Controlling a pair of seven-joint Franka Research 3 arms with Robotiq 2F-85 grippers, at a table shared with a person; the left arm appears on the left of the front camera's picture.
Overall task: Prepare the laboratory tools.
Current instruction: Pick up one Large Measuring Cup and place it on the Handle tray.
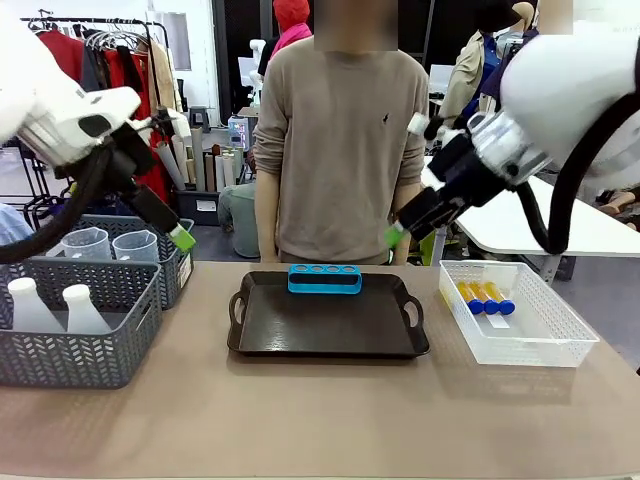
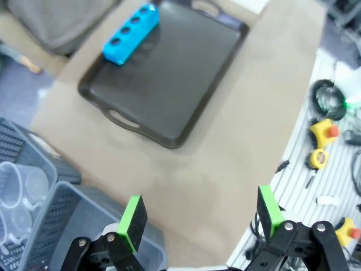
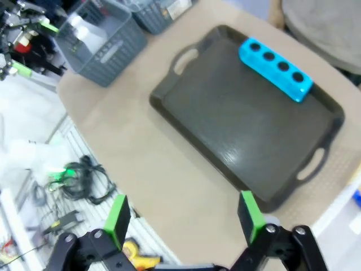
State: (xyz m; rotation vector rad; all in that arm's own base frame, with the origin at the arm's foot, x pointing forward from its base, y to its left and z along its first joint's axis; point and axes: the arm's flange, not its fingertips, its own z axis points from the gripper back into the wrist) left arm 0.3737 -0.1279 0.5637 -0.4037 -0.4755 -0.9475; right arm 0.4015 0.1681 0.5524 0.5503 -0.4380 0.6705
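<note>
Two claws hang above the table, both empty. Left claw: fingers wide apart, nothing between them. Directly below it sits a grey basket holding two white flasks. Just beyond that is a second basket with the clear beakers. Right claw: fingers likewise apart, nothing gripped. Below and ahead of it lies the black tray. To its outer side is the white basket with the yellow tubes. Between the claws, at the tray's far edge, stands the blue rack, its four holes apparently empty.

Judgement: the task is at an early stage. Done: the rack is on the tray. Left: tubes, beakers and flasks, none yet out of their baskets.

Hard to make out:
- Tube count: apparently three, lying close together.
- Beakers: lower parts hidden by the basket wall, one edge by the left arm.
- Flasks: in the left wrist view, cut off behind the claw.
</note>
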